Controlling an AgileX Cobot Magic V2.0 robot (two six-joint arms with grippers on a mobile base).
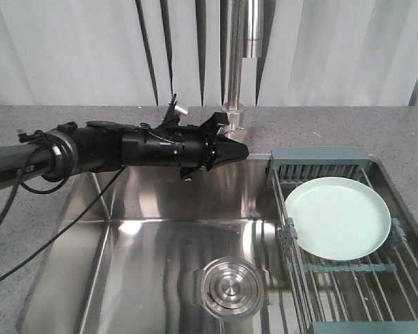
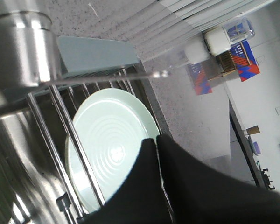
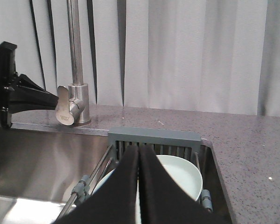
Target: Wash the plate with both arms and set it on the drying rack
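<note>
Risk I see: the round pale mint-green plate (image 1: 338, 217) lies loose on the steel-wire drying rack (image 1: 348, 278); both my jaws are closed and empty, so a careless push may slide it off.

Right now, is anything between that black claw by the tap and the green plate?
Nothing visible. The left gripper, shut, points past the tap toward the plate, which lies on the drying rack over the sink. Open space separates them.
</note>
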